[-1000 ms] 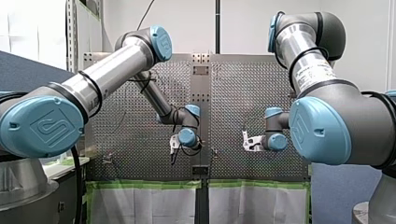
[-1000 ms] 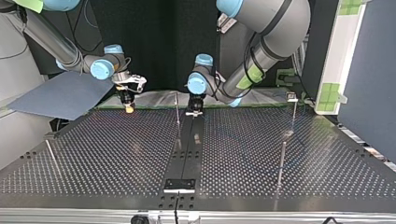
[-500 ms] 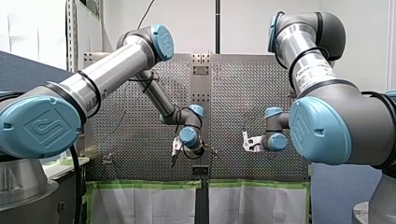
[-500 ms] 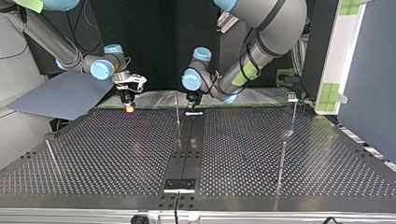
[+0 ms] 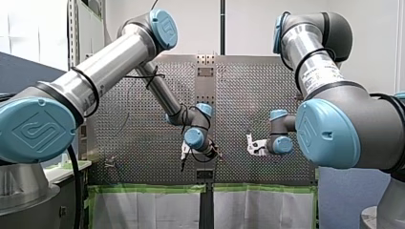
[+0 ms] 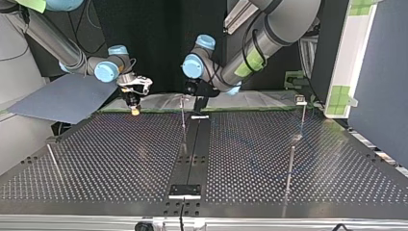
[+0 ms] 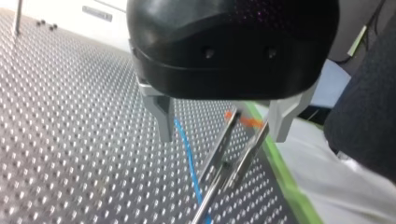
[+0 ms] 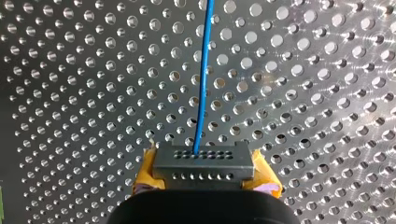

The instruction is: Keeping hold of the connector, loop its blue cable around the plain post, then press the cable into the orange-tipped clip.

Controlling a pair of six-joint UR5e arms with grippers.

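My right pincer (image 8: 205, 171) squeezes the connector (image 8: 204, 161) so it cannot drop; my left pincer (image 7: 224, 122) sits wide over the blue cable (image 7: 187, 149).

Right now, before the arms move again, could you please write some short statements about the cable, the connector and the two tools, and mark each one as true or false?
1. My right tool is shut on the connector. True.
2. The blue cable leaves the connector and runs ahead of it over the perforated table. True.
3. My left tool is shut on the blue cable. False: its metal fingers stand open and grip nothing.
4. The blue cable is already pressed into the orange-tipped clip. False: in the left wrist view the cable runs beside the clip, apart from its orange tip.
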